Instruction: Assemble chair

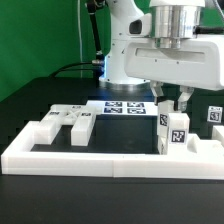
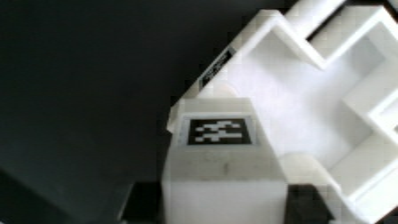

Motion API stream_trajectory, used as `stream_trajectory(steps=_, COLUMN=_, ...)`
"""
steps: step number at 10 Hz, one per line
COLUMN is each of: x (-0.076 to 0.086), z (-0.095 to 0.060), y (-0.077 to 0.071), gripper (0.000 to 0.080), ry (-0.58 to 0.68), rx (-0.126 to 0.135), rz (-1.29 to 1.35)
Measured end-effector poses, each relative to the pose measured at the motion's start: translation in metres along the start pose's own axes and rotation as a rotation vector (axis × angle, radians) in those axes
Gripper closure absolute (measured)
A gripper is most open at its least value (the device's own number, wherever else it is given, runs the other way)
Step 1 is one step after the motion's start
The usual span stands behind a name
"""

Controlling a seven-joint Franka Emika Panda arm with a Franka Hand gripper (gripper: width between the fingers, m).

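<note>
My gripper (image 1: 174, 106) hangs at the exterior view's right, just behind the front rail. It is shut on an upright white chair part (image 1: 176, 131) that shows two square tags. In the wrist view the same chair part (image 2: 219, 150) fills the gap between the two dark fingers (image 2: 144, 205), with one tag facing the camera. Its lower end stands by the rail; whether it still touches the table I cannot tell. Several more white chair parts (image 1: 70, 122) lie grouped at the exterior view's left. Another tagged chair part (image 1: 213, 114) sits at the far right.
A long low white border rail (image 1: 100, 160) runs along the front and turns back at both ends. The marker board (image 1: 125, 108) lies flat behind the middle, in front of the robot's base (image 1: 125, 60). White rail and part edges (image 2: 329, 80) crowd one side of the wrist view.
</note>
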State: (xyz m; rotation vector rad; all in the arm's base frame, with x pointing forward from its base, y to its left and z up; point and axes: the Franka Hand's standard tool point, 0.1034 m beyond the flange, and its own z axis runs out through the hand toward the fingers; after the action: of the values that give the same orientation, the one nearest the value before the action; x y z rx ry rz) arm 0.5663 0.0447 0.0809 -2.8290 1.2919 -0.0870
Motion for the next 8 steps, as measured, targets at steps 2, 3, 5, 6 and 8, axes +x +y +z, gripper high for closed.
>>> stream_trajectory(steps=2, x=0.0002, z=0.0002, y=0.0004, gripper=0.0511, ry=-0.004, rx=0.003, rz=0.171)
stream_trajectory(steps=3, x=-0.0001, z=0.0004, y=0.0004, gripper=0.0511, ry=-0.006, rx=0.003, rz=0.283)
stream_trajectory(steps=5, x=-0.0007, z=0.0006, y=0.0002, gripper=0.0511, ry=-0.008, rx=0.003, rz=0.453)
stream_trajectory(steps=6, x=-0.0009, z=0.0007, y=0.0001, gripper=0.0511, ry=-0.009, rx=0.001, rz=0.526)
stream_trajectory(steps=8, x=-0.0011, z=0.0009, y=0.0001, gripper=0.0511, ry=-0.01, rx=0.001, rz=0.664)
